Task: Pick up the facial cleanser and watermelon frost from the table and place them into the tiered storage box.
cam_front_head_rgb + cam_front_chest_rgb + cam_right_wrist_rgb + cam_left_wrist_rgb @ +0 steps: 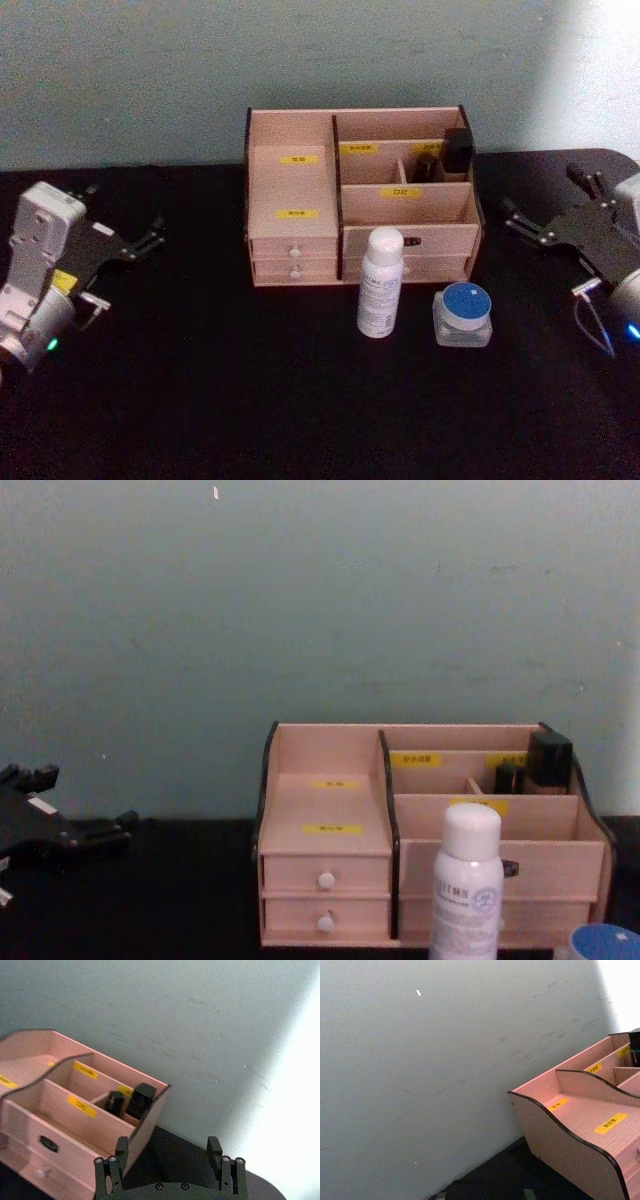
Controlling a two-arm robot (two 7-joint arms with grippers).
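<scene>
Both grippers: left gripper (157, 232) and right gripper (510, 217) hang at the desk's (200, 400) ends, fingers apart, empty.
Tiered storage box (290, 185): centre, rear.
White bottle (380, 283): upright, just before box.
Blue-lidded jar (463, 314): beside bottle, rightward.
Advice: right gripper likely suits the jar; descend square, clear of bottle.

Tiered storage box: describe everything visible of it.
The tiered storage box is pale pink-beige wood with dark curved side edges and small yellow labels. Stepped open compartments rise toward the back; two white-knobbed drawers sit lower left, a wider drawer with a dark handle lower right. Two dark items stand in its back right compartment. It stands upright on the black table, untouched by the left gripper or right gripper.
</scene>
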